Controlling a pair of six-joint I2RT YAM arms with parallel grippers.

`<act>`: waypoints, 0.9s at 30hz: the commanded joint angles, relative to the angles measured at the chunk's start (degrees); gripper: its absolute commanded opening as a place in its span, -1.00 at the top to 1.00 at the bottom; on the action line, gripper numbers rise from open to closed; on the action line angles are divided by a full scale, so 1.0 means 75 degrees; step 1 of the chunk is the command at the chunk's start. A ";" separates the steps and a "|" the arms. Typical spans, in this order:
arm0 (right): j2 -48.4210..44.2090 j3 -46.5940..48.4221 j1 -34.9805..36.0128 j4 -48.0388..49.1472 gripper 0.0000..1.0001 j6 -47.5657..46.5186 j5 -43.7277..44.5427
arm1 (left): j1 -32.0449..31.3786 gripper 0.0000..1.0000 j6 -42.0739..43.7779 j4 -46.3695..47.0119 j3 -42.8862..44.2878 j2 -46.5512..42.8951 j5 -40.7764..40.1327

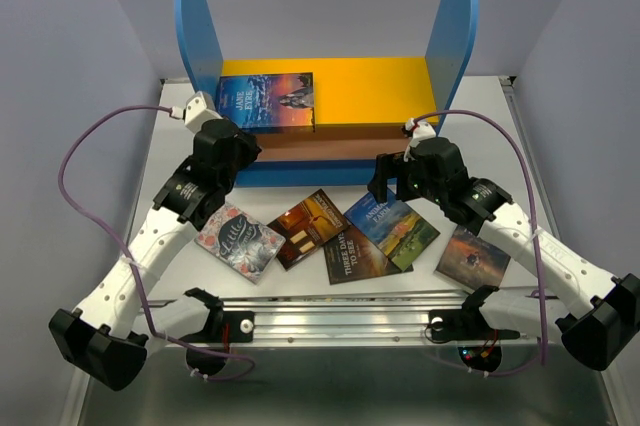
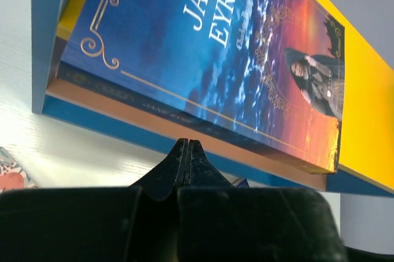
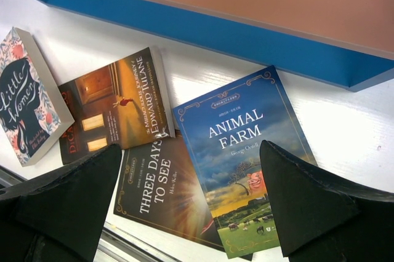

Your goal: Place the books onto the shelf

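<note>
1. Books: Jane Eyre (image 1: 278,101) lies flat on the shelf (image 1: 385,81) at its left end. Five others lie on the table (image 1: 158,151) in front, among them Animal Farm (image 3: 246,151), which overlaps Three Days to See (image 3: 154,182).
2. Left gripper (image 2: 186,151) is pinched fully together on nothing, with its tips just short of the shelf's front edge (a forward nudge could, I judge, knock Jane Eyre askew).
3. Right gripper (image 3: 191,151) hangs spread wide above Animal Farm, empty. Thin covers lying flat offer little to pinch, so the fingers may skid the book or drag the overlapped one along.
4. Hard to tell: a dark edge beneath Jane Eyre may be another book. The rightmost book (image 1: 473,256) has an unreadable title, and Three Days to See is partly covered.
</note>
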 commanded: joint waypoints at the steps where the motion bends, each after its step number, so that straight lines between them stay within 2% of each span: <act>1: -0.0071 0.0279 -0.0029 0.0188 -1.00 -0.0146 0.0034 | 0.0248 1.00 0.0341 0.0550 0.0473 0.0007 0.0129; 5: -0.0060 0.0302 -0.0029 0.0188 -1.00 -0.0146 0.0081 | 0.0599 1.00 0.0342 0.0527 0.0543 0.0148 0.0340; 16: 0.0081 0.0477 -0.0029 0.0258 -1.00 -0.0181 -0.0059 | 0.0811 1.00 0.0342 0.0820 0.0485 0.0184 0.0563; 22: 0.0431 0.1261 -0.0029 0.0715 -1.00 -0.0322 -0.1229 | 0.0811 1.00 0.0295 0.1078 0.0438 0.0242 0.0763; 27: 0.0842 0.1942 -0.0029 0.0879 -1.00 -0.0345 -0.1652 | 0.0822 1.00 0.0330 0.1113 0.0566 0.0394 0.0786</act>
